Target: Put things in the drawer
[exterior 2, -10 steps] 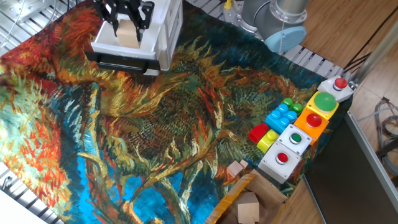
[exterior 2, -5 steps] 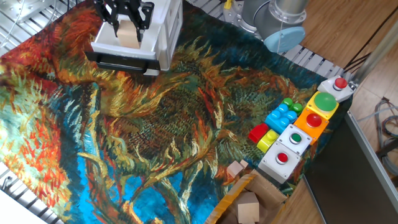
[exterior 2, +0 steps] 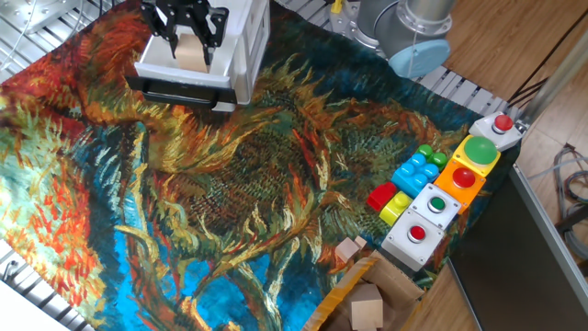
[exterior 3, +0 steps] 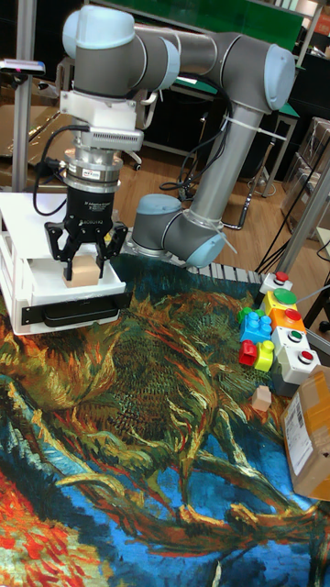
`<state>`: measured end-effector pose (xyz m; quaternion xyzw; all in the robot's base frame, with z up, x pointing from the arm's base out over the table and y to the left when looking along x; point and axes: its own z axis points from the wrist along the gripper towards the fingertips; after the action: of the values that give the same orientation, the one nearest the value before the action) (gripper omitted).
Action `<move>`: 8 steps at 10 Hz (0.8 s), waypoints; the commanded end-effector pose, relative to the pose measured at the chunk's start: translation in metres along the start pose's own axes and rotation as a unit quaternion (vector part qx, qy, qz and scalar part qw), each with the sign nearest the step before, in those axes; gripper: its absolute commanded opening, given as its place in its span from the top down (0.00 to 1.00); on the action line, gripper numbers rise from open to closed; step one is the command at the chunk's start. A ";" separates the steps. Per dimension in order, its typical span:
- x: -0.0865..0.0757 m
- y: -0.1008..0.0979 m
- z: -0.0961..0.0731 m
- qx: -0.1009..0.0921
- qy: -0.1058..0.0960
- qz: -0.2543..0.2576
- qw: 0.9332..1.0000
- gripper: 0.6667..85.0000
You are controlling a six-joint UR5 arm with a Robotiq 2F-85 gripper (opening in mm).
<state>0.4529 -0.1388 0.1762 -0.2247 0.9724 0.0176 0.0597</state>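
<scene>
My gripper (exterior 2: 189, 37) (exterior 3: 84, 263) is over the open drawer of the small white cabinet (exterior 2: 241, 41) (exterior 3: 26, 266) at the far left, shut on a pale wood cube (exterior 2: 190, 50) (exterior 3: 82, 270). The cube sits low in the cabinet's open drawer; I cannot tell whether it touches. The white drawer with a dark front is pulled well open, below the gripper. Another pale cube (exterior 2: 349, 249) (exterior 3: 262, 397) lies on the cloth near the cardboard box, and one more (exterior 2: 366, 307) lies inside that box.
A brown cardboard box (exterior 2: 404, 292) (exterior 3: 310, 436) stands at the front right. Coloured toy bricks (exterior 2: 412, 176) (exterior 3: 254, 337) and button boxes (exterior 2: 450, 184) (exterior 3: 289, 332) line the right edge. A painted cloth (exterior 2: 230, 184) covers the table. The arm's base (exterior 2: 404, 32) stands at the back.
The gripper with the cube has shifted very slightly downwards. Nothing else has moved.
</scene>
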 end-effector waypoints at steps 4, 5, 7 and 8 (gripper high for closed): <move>-0.001 0.005 0.010 0.002 -0.003 0.017 1.000 0.83; -0.006 0.009 0.011 -0.005 -0.012 0.007 1.000 0.57; -0.005 0.013 0.010 -0.013 -0.011 -0.003 1.000 0.48; -0.005 0.014 0.010 -0.016 -0.012 -0.008 1.000 0.44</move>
<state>0.4512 -0.1297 0.1660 -0.2255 0.9719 0.0243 0.0622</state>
